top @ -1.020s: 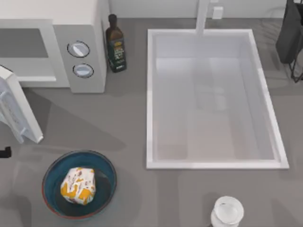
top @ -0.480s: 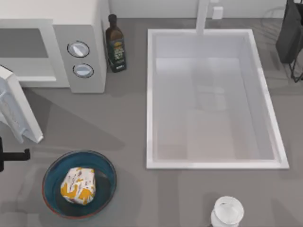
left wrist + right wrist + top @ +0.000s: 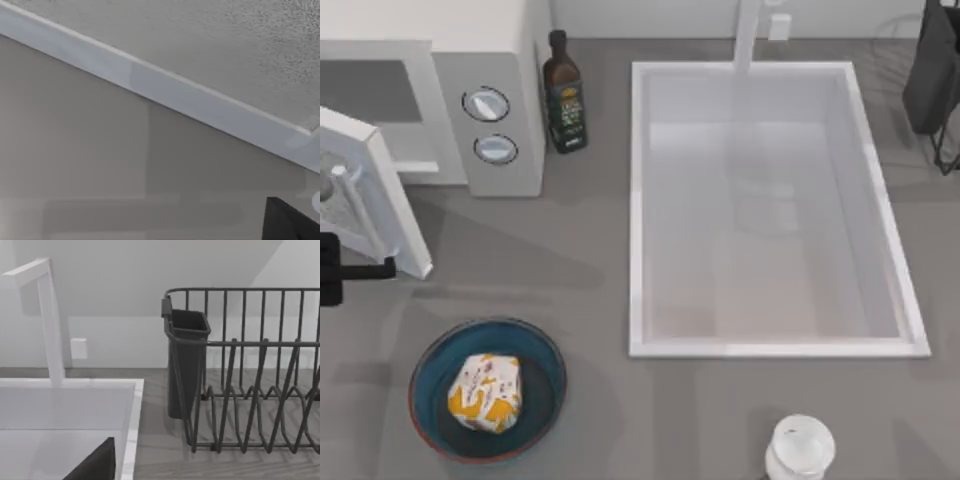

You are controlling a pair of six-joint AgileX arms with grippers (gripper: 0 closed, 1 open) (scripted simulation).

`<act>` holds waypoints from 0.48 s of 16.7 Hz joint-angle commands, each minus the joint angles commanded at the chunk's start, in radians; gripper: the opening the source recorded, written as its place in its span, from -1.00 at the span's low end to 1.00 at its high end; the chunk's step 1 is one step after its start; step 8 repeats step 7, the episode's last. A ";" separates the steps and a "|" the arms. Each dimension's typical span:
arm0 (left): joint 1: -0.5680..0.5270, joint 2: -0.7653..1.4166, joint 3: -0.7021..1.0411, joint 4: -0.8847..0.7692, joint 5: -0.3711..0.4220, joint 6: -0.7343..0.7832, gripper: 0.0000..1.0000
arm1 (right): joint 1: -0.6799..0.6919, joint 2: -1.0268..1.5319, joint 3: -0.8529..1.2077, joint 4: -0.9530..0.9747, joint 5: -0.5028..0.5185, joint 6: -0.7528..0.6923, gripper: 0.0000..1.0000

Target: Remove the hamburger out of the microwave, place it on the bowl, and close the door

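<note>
The hamburger (image 3: 485, 392), wrapped in white paper with orange patches, lies in the blue bowl (image 3: 548, 357) at the front left of the counter. The white microwave (image 3: 490, 60) stands at the back left with its cavity showing. Its door (image 3: 370, 190) stands partly open, angled out toward the front. My left gripper (image 3: 355, 270) is at the left edge, right against the door's outer face near its free end. In the left wrist view the door's white edge (image 3: 165, 90) runs close across, with a dark gripper part (image 3: 290, 222) in the corner. A dark part of my right gripper (image 3: 97, 465) shows at the bottom of the right wrist view.
A dark bottle (image 3: 563, 92) stands right of the microwave. A large white sink (image 3: 638, 200) with a faucet (image 3: 748, 35) fills the middle. A black dish rack (image 3: 935, 70) sits at the back right, a white jar (image 3: 800, 447) at the front.
The door has swung toward the microwave. My left gripper has moved in from the left edge and away from the front, following the door's outer face.
</note>
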 joint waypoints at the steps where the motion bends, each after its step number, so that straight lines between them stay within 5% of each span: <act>1: -0.004 0.058 0.031 0.022 -0.003 -0.002 -1.00 | 0.000 0.000 0.000 0.000 0.000 0.000 1.00; 8: -0.019 0.211 0.129 0.094 -0.012 -0.011 -1.00 | 0.000 0.000 0.000 0.000 0.000 0.000 1.00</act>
